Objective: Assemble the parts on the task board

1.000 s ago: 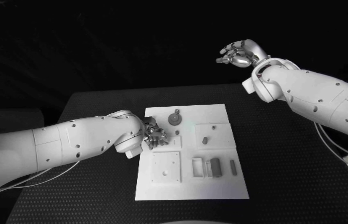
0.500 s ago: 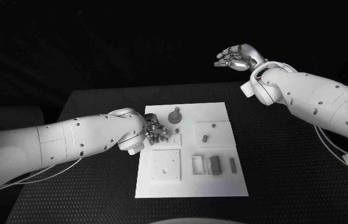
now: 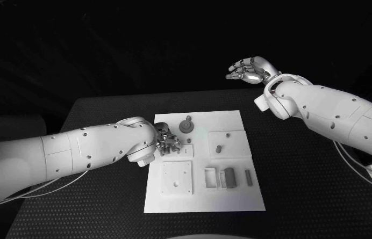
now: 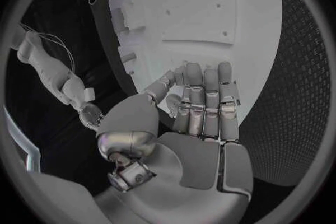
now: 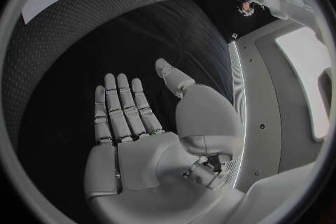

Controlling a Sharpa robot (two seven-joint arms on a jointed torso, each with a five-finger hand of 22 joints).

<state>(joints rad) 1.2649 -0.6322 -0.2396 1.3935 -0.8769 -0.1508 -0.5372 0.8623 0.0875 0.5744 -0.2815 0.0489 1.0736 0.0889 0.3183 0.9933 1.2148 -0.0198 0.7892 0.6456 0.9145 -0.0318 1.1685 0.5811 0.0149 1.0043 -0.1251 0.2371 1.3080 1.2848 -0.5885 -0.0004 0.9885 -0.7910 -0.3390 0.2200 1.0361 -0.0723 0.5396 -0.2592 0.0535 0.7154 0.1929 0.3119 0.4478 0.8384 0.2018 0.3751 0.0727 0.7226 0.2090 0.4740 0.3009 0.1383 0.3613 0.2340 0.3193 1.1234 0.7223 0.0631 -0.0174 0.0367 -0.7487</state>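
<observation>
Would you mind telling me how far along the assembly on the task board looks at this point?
Early, it seems. Done: nothing clearly; whether any part is seated cannot be told. In hand: the left hand is at the task board's left edge, fingers extended over it with a small part gripped in the wrist view. The right hand is open, raised beyond the table. Left: the round part and bar parts lie loose.

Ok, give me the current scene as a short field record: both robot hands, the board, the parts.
left robot hand: low over the left side of the task board, fingers straight in the left wrist view, holding a small grey part
right robot hand: raised beyond the table's far edge, away from the board, open and empty
round part: at the board's far end, just beyond the left robot hand
bar-shaped parts: on the board's near right area
surface: black table
</observation>
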